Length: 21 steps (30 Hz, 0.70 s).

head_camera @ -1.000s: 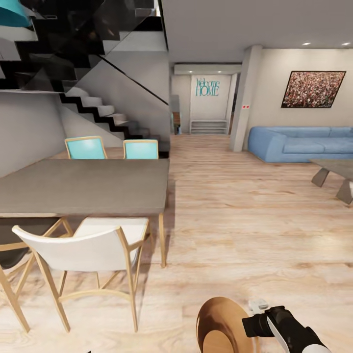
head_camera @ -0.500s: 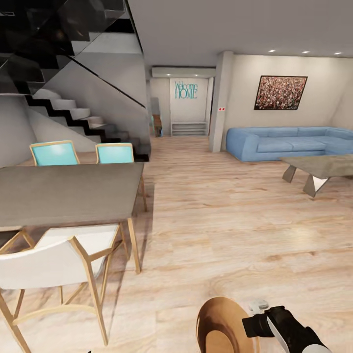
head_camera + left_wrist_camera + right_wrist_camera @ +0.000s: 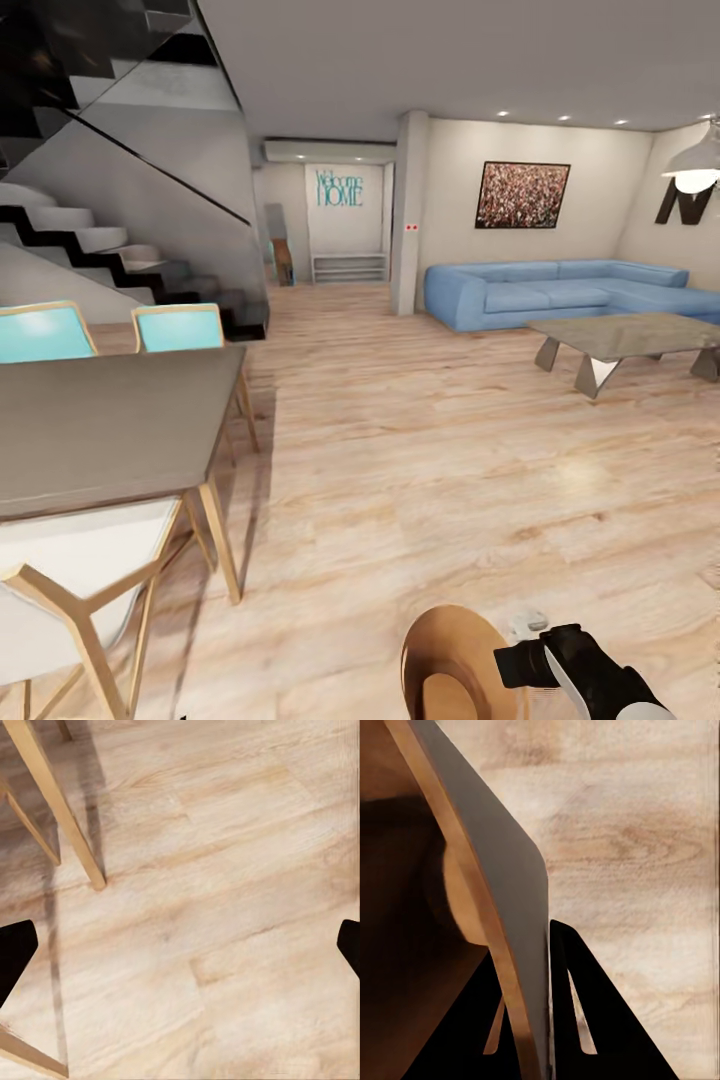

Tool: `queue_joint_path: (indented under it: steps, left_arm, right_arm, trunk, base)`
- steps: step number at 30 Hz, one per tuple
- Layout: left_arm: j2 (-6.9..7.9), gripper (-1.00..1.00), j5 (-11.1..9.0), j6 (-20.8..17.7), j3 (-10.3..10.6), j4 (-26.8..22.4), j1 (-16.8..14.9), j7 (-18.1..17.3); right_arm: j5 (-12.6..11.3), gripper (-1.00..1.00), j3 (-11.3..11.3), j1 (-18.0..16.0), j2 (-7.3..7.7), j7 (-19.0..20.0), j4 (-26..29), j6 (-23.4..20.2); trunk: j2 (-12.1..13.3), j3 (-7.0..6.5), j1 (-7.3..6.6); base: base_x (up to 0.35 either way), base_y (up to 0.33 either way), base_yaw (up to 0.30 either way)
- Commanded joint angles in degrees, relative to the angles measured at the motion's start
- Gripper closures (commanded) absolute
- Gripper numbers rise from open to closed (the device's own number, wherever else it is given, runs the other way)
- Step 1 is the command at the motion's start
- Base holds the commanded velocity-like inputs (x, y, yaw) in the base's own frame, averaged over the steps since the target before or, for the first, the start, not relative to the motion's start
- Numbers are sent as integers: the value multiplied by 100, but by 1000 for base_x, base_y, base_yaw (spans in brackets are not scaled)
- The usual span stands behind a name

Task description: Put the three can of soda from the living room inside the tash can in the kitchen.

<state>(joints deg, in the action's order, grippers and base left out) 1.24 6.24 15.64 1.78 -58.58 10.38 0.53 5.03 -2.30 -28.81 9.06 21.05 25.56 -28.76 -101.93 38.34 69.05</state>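
The living room was seen ahead across a broad light wood floor (image 3: 430,440). A blue sofa (image 3: 560,290) stood against the far wall beneath a framed picture (image 3: 522,195), with a low grey coffee table (image 3: 620,340) in front of it. A dark staircase (image 3: 110,250) rose on the left, and a grey dining table (image 3: 110,425) with turquoise chairs (image 3: 180,325) and a white chair (image 3: 70,580) was nearest.

The trash can (image 3: 455,665) was carried low in front of the robot, its brown inside turned toward the head camera. Its rim was pinched between the fingers of the right gripper (image 3: 528,665); in the right wrist view the thin wall (image 3: 499,915) was seen clamped between the 2 black fingertips. The bin was judged light, stiff and thin-walled, so a rim hold seemed adequate, though it might swing or slip if jolted.

The left gripper (image 3: 180,952) was spread wide over bare floor, holding nothing, beside a wooden chair leg (image 3: 56,802). No soda cans could be made out.
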Motion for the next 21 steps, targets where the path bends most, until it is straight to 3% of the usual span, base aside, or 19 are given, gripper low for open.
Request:
queue_joint_path:
  steps: [1,9,21]
  left_arm:
    - [0,-100,0,0,2,2,0,0]
    - [-1,-100,9,0,6,4,-1,0]
    - [-1,-100,5,0,6,4,-1,0]
  right_arm:
    - [-72,100,10,-2,-1,38,2,-15]
    - [-72,100,4,-3,-6,67,9,-16]
    - [-80,100,10,-2,-1,75,2,-17]
  trunk:
    - [0,-6,0]
    - [0,-44,0]
    - [0,0,0]
  base:
    - [304,-82,-216]
    - [304,-86,-208]
    - [304,-89,-85]
